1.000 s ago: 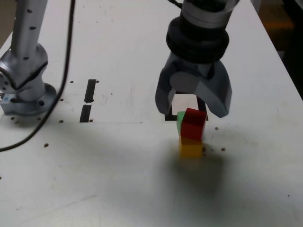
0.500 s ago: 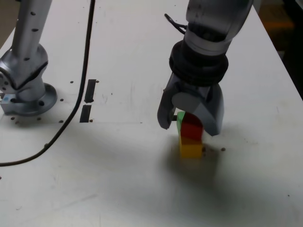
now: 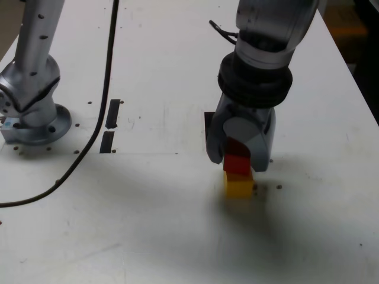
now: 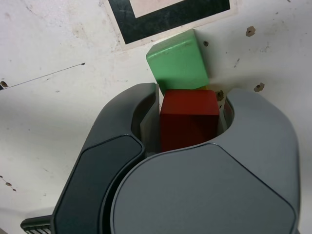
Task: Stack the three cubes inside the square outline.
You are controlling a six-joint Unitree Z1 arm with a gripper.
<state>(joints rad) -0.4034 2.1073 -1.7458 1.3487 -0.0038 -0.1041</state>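
The cubes are plain red (image 4: 189, 119), green (image 4: 178, 61) and yellow (image 3: 238, 187). The claw (image 4: 189, 114) is grey, the square outline (image 4: 170, 18) black around white.

Red block-shaped cube (image 4: 189, 119): 1
Green block-shaped cube (image 4: 179, 62): 1
Yellow block-shaped cube (image 3: 238, 188): 1
Black square outline (image 4: 165, 23): 1
Short black tape strips (image 3: 106, 142): 2
Grey curved fingers (image 4: 265, 129): 2

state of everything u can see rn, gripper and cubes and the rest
gripper: shut on the red cube
red cube: between the jaws, above the yellow cube
yellow cube: under the red cube, mostly hidden in the wrist view
green cube: outside the jaws, outside the outline
outline: partly in view, no cube seen inside
tape strips: flat on the table
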